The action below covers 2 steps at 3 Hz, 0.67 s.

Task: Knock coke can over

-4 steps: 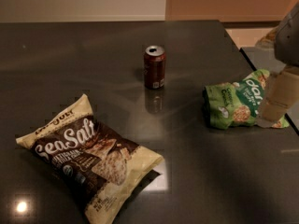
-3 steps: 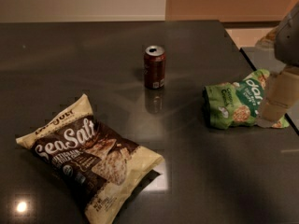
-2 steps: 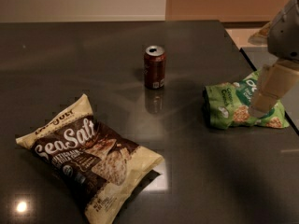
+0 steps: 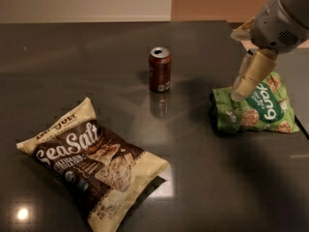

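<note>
The coke can (image 4: 160, 70) is a small dark red-brown can with a silver top. It stands upright on the dark table (image 4: 67, 57), a little back of the middle. My gripper (image 4: 240, 92) hangs down from the upper right on the grey arm. It is above the left part of a green snack bag (image 4: 258, 108), to the right of the can and well apart from it. It holds nothing that I can see.
A large brown and cream Sea Salt chip bag (image 4: 91, 161) lies at the front left. The table's right edge (image 4: 301, 124) runs close behind the green bag. A pale wall and an orange panel stand behind the table.
My gripper has moved left and a little up from the right edge, over the green bag and closer to the can. The can and both bags have not moved.
</note>
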{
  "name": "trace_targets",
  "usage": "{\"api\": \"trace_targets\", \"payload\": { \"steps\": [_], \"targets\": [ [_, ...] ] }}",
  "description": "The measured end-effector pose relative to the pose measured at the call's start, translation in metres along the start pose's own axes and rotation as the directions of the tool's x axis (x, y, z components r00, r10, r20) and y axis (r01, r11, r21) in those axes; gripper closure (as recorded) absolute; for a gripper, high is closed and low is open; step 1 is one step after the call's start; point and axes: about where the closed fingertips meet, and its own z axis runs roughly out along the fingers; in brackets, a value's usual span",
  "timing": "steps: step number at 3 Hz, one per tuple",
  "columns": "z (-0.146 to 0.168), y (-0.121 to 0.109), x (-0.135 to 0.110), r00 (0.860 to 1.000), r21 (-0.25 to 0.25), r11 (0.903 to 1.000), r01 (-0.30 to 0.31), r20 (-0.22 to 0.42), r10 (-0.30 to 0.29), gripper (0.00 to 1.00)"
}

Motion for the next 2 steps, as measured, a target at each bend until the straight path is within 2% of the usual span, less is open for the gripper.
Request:
{"api": "trace_targets", "payload": {
  "steps": [1,2],
  "targets": [
    [0.025,-0.016,-0.024,0.995,-0.033,0.9993,0.017,0.098,-0.014,0.0],
    [0.05,-0.027,-0.047,0.985,-0.054,0.9979,0.036,0.171,-0.026,0.0]
  ]
}}
